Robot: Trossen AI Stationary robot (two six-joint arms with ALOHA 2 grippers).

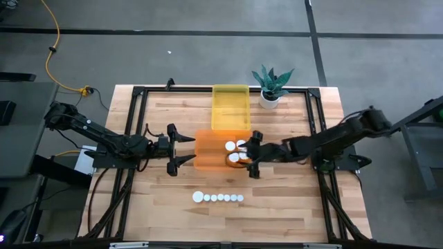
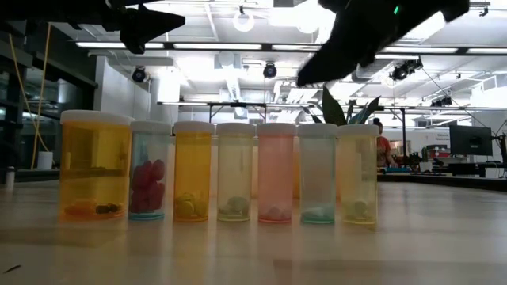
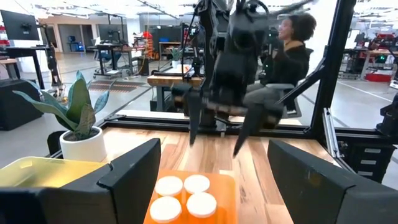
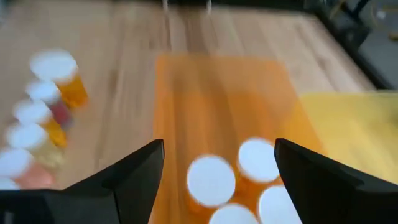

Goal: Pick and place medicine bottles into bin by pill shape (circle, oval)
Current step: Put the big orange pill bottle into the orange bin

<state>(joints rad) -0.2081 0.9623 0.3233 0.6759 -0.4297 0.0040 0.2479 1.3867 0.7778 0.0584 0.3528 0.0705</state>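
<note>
Right gripper [image 1: 253,154] spread wide, empty, poised above the right end of the orange bin [image 1: 208,152], over the capped medicine bottles [image 1: 234,146] standing inside; touching none of them as far as can be seen. Left gripper [image 1: 181,149] also open, empty, hovering just left of the same bin. No readable labels or writing on any bottle.

Yellow bin [image 1: 230,105] just beyond the orange one, near the potted plant [image 1: 270,86]. Seven more bottles [image 1: 218,198] lined up in a row near the table's [image 1: 291,200] front edge: translucent amber, blue, yellow, pink and clear bodies, white caps, a few pills at the bottom of each.
</note>
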